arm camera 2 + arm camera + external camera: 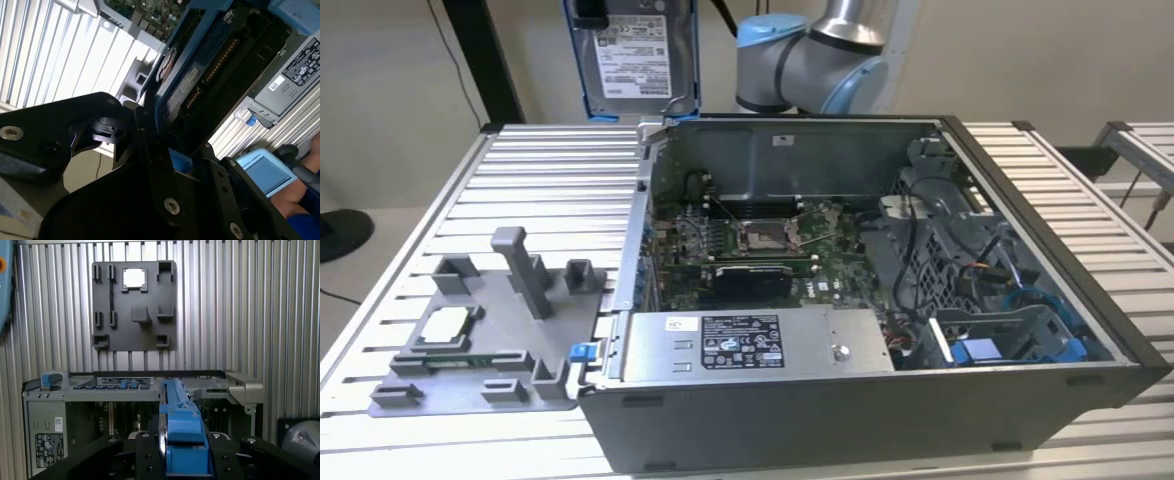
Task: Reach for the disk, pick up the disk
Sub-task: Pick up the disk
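An open computer case (854, 420) sits on a ribbed metal bench (547, 170). Inside it are a green motherboard (834, 225) and a grey box (827, 345) with a black-and-white label. Beside the case, on the exterior view's left, lies a grey tray (447, 385) holding a small square silver chip (450, 322).

Ext. view — soft, even overhead light, med. bright. Table (427, 190) slats carry a mild sheen. Case (854, 420) interior shaded, darkest round the board. Grey tray (454, 392) posts throw short, soft shadows. Disk (636, 55) label lit pale.
First wrist view: even light, slats w/ thin dark lines btwn ridges. Chip (134, 278) glares near white. Gripper (182, 460) black, little detail.
Second wrist view — hard contrast: slats blown out white, gripper body in silhouette, disk underside in deep shade.
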You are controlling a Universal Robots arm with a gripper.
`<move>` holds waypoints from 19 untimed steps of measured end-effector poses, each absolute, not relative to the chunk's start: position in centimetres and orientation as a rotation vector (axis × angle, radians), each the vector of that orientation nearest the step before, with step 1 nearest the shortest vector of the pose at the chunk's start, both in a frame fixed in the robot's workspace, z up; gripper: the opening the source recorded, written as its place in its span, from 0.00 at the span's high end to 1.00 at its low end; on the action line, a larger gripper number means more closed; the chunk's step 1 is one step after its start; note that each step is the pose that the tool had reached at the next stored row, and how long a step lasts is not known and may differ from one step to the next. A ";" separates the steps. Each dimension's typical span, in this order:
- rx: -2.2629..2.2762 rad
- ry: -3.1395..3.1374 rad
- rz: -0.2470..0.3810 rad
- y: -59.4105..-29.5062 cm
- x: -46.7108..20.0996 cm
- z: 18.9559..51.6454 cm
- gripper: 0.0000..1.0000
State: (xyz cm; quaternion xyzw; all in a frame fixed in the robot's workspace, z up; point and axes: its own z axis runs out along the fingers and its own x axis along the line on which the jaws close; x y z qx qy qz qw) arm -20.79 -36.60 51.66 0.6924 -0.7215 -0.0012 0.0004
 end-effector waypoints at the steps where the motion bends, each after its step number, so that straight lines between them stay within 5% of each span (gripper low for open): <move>1: 2.175 -2.266 -0.004 -36.6 -20.4 51.7 1.00; 19: 2.175 -2.266 -0.004 -36.6 -13.6 51.7 1.00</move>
